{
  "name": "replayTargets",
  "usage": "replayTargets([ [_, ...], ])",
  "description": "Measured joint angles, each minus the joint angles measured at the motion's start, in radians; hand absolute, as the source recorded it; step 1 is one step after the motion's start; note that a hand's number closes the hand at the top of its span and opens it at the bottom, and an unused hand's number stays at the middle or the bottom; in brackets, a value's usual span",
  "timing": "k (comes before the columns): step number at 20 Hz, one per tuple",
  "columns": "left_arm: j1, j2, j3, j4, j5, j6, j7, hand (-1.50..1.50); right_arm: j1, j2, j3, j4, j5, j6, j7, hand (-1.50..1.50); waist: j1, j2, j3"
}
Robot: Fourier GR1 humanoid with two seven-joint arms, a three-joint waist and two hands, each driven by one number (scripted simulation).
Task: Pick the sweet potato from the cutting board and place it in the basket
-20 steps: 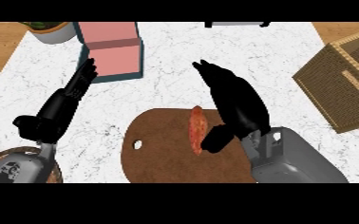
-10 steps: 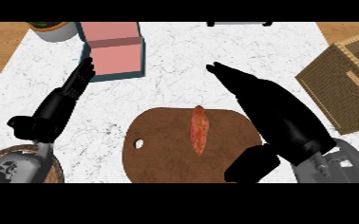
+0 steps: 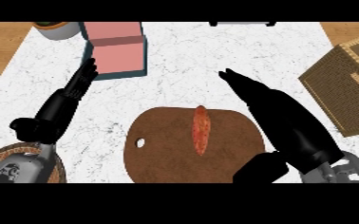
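And here's the sweet potato (image 3: pixel 201 133), lying lengthwise on the round brown cutting board (image 3: pixel 161 156) at the near middle of the white marbled bench (image 3: pixel 189 66), slim end pointing to the far side, nothing touching it. The right hand (image 3: pixel 280 114) hangs just to the right of it, over the board's right edge, fingers (image 3: pixel 238 81) stretched out straight and close together, aimed toward the far left, with the thumb (image 3: pixel 261 168) tucked low at the near side of the board; the hand is open and holds nothing. Over on the left, the left hand (image 3: pixel 63 107) rests near the edge, fingers straight and pointing to the far side, also holding nothing, its tips just short of the pink box with the teal rim (image 3: pixel 118 52) that sits at the far left. A pale round pot (image 3: pixel 54 28) stands at the far left corner beside that box. The woven basket (image 3: pixel 336 85) waits at the right edge of the view, well apart from the board, with the right forearm between it and the sweet potato. A grey object (image 3: pixel 242 23) peeks in at the far edge, too cut off to tell what it is.
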Motion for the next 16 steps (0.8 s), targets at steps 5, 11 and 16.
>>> replayTargets([
  [5, 0.008, -0.026, 0.011, -0.008, -0.029, -0.006, 0.003, 0.00, 0.083, 0.055, 0.023, 0.043, 0.125, -0.030, -0.076, -1.50, 0.002, 0.002, 0.000],
  [11, -0.006, -0.052, 0.034, -0.009, -0.048, -0.032, 0.023, 0.00, 0.169, 0.113, 0.064, 0.162, 0.301, -0.125, -0.223, -1.50, 0.003, 0.003, 0.001],
  [16, -0.013, -0.066, 0.069, 0.017, -0.061, -0.069, 0.009, 0.00, 0.199, 0.161, 0.069, 0.289, 0.398, -0.183, -0.332, -1.50, 0.003, 0.003, 0.001],
])
